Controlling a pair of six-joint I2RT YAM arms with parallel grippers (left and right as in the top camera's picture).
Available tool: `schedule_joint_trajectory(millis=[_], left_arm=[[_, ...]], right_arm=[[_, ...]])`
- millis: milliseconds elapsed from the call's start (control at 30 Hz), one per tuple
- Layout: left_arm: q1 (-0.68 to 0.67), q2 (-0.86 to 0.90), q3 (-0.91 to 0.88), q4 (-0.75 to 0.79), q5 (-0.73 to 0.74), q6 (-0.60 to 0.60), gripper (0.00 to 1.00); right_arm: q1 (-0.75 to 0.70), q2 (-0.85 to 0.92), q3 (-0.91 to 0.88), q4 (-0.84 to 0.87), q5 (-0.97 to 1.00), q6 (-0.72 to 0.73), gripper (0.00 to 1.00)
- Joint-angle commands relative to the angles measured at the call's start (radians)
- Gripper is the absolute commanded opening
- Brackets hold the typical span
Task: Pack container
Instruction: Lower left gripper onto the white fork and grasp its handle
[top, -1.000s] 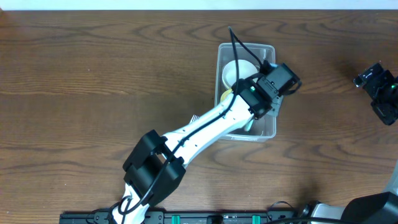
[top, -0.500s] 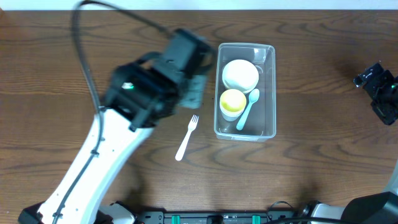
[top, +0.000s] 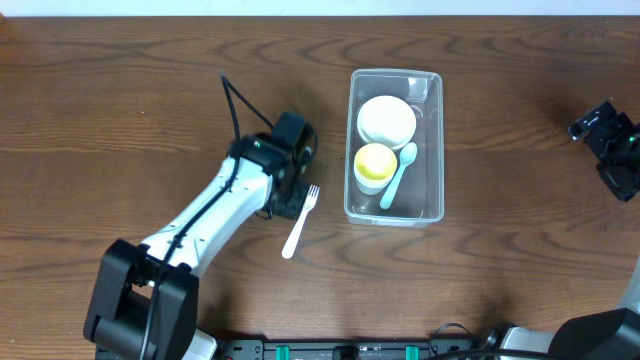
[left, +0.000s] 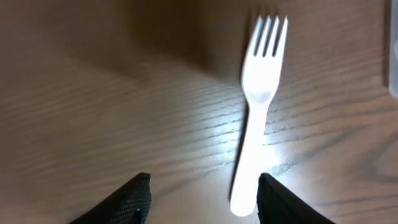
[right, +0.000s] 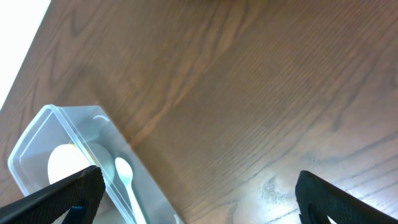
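Observation:
The clear plastic container (top: 432, 90) stands right of centre and holds a white bowl (top: 386, 119), a yellow cup (top: 375, 165) and a light blue spoon (top: 398, 174). A white plastic fork (top: 300, 222) lies on the table left of it. My left gripper (top: 292, 192) is open, low over the fork; in the left wrist view the fork (left: 257, 106) lies ahead with its handle end between my fingertips (left: 202, 196), close to the right finger. My right gripper (top: 610, 145) is open and empty at the far right; its view shows the container (right: 37, 127) and the spoon (right: 127, 183).
The table is dark wood (top: 120, 120). A white strip (top: 320, 8) runs along the far edge. The left arm's base sits at the near edge, lower left (top: 140, 310).
My left arm pulled out of the container, swung left and up, then came down over the fork. The bowl, cup and spoon stay in the container. The right arm has not moved.

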Motion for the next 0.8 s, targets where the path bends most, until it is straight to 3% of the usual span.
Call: schedule_joint_trajectory(millis=[0, 133, 267, 767], left_arm=[[0.001, -0.022, -0.063, 0.066, 0.085, 0.09, 0.56], [-0.003, -0.02, -0.148, 0.164, 0.132, 0.09, 0.56], [-0.01, -0.02, -0.225, 0.266, 0.144, 0.056, 0.63], [-0.026, -0.014, -0.243, 0.325, 0.142, 0.056, 0.63]], right_arm=[[-0.005, 0.002, 0.003, 0.0, -0.001, 0.007, 0.99], [-0.005, 0.002, 0.003, 0.0, -0.001, 0.007, 0.99], [-0.005, 0.002, 0.003, 0.0, -0.001, 0.007, 0.99], [-0.005, 0.002, 0.003, 0.0, -0.001, 0.007, 0.99]])
